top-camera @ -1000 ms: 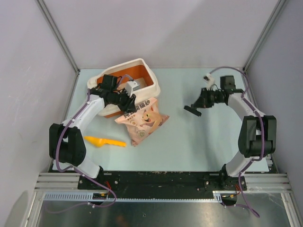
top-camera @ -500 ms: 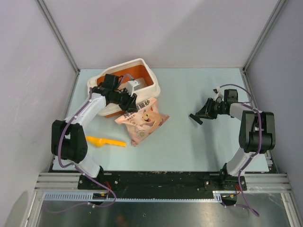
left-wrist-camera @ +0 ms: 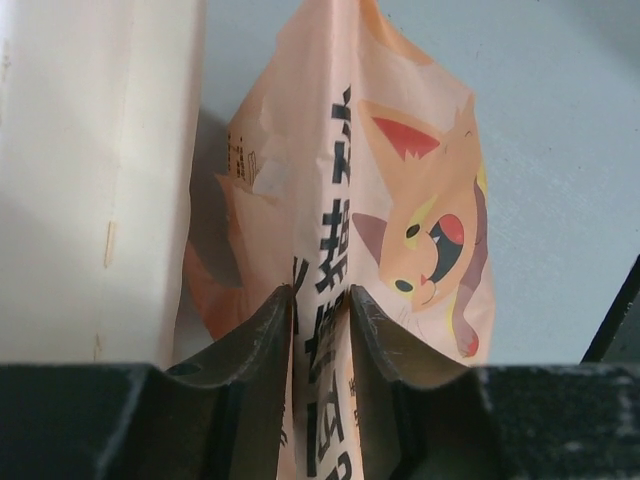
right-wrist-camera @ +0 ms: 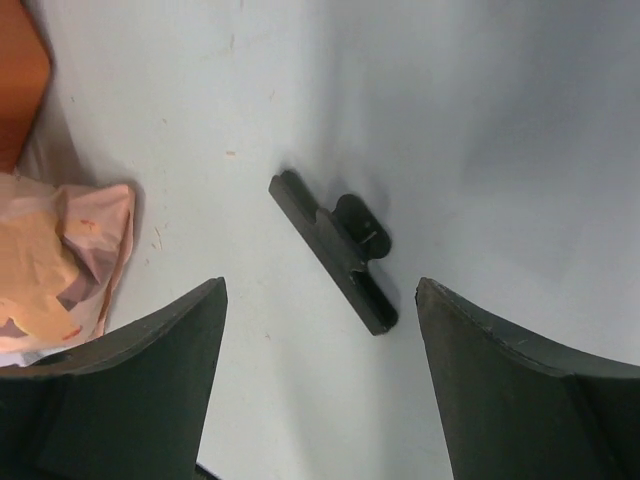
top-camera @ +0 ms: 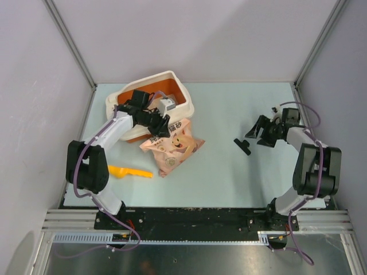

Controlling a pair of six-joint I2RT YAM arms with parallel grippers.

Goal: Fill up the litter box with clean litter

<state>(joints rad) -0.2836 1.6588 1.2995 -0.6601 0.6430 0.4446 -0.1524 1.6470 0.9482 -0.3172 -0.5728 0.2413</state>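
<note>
None of the clean litter could be seen in the litter box (top-camera: 187, 106), which sat at the far left of the table (top-camera: 229, 183), its orange inside partly hidden by the left arm; the granules were presumably all inside the pink-beige bag (top-camera: 172, 146) lying on the table with its upper end right against the box's near wall. The left gripper (left-wrist-camera: 320, 300) was clamped on a raised fold of that bag, just beside the cream wall. That thin pinch looked like the main risk: under the weight of the fill, the slick film could slide out of the jaws once the bag was lifted, dropping it short of the rim. Whether the bag's mouth was already open could not be told, but if it was, tipping from one pinch could let it sag and spill litter onto the table or down the outside of the box. A pull toward the box might also shove the light tub away. Farther out, a yellow scoop (top-camera: 127, 171) lay untouched near the left arm's base. Well to the right, a black clip (right-wrist-camera: 335, 250) lay on the table below the right gripper (right-wrist-camera: 318, 290), whose jaws stood wide apart and empty, too far off to steady the bag.
</note>
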